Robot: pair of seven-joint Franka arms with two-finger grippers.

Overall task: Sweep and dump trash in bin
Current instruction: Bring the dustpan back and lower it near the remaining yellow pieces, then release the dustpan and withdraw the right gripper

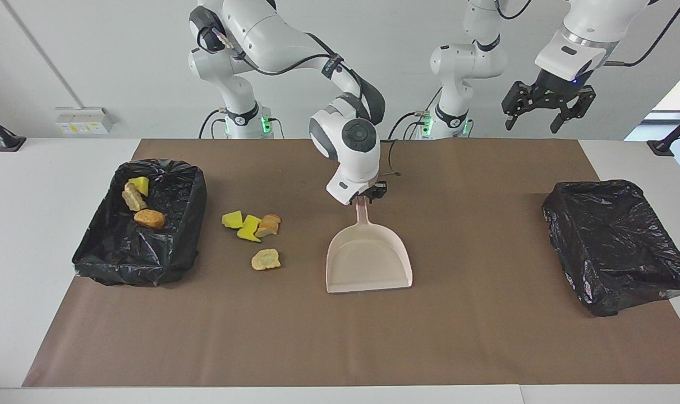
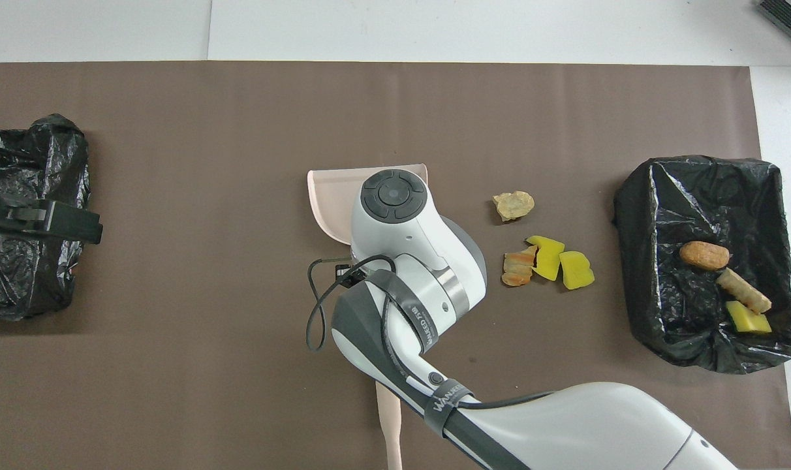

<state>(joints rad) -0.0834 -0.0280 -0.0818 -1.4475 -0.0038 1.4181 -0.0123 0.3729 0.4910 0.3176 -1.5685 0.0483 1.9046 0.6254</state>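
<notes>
Several trash pieces lie on the brown mat: two yellow chunks [image 1: 232,219] [image 1: 250,229] and two tan lumps [image 1: 269,224] [image 1: 265,259]; they also show in the overhead view [image 2: 547,256] [image 2: 513,205]. Three more pieces, one of them yellow [image 1: 139,184], lie in the black-lined bin [image 1: 166,264] at the right arm's end. The beige dustpan [image 1: 368,259] lies flat at mid table, mouth away from the robots. My right gripper [image 1: 369,196] is opening at its handle. My left gripper [image 1: 532,120] is open and empty, raised over the other bin's end.
A second black-lined bin [image 1: 615,241] stands empty at the left arm's end. The dustpan's beige handle [image 2: 387,424] runs toward the robots, partly under the right arm. The brown mat [image 1: 486,336] covers the table.
</notes>
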